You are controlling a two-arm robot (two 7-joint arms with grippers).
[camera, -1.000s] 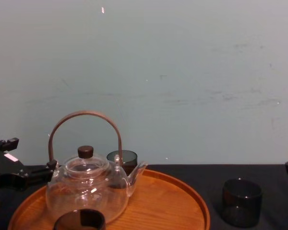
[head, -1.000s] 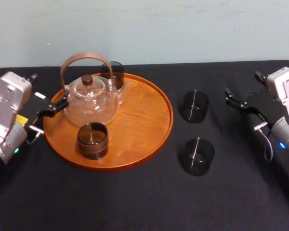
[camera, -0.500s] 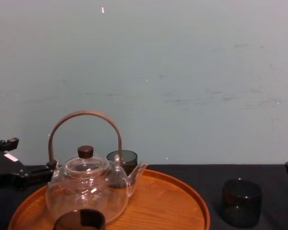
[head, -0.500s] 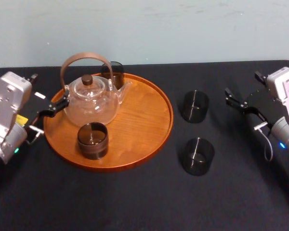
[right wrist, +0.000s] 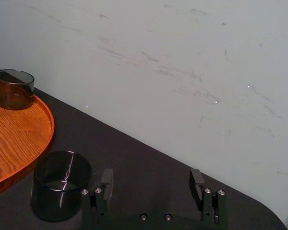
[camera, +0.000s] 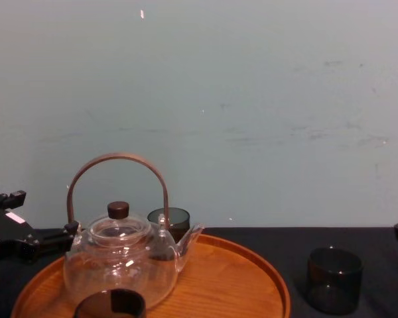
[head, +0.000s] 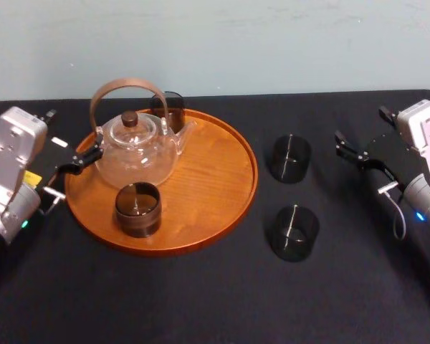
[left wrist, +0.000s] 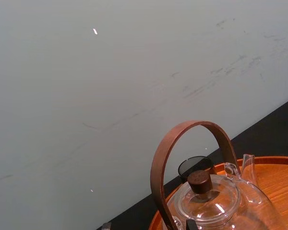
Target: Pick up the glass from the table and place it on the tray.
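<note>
Black cloth covers the wide table (head: 201, 301). At its left side the left gripper (head: 84, 158) hovers over the left rim of the large round orange-brown wooden tray (head: 208, 172). Its fingers are parted, just beside the clear glass teapot with a brown hoop handle (head: 137, 147). Two short smoky glasses stand on the tray with the teapot, the front tray glass (head: 137, 208) near the robot and the back tray glass (head: 168, 106) behind the spout.

To the right, off the tray, two more dark glasses stand on the cloth. The far table glass (head: 288, 158) and the near table glass (head: 294, 232) are apart from each other and upright.

Further right, the right gripper (head: 347, 149) hangs above the cloth with its fingers spread wide and nothing between them. The far table glass is near it on its left, not touching (the right wrist view shows that glass (right wrist: 61, 191) just outside one finger).

Against the frames from a second ago, neither arm nor any glass has shifted.
</note>
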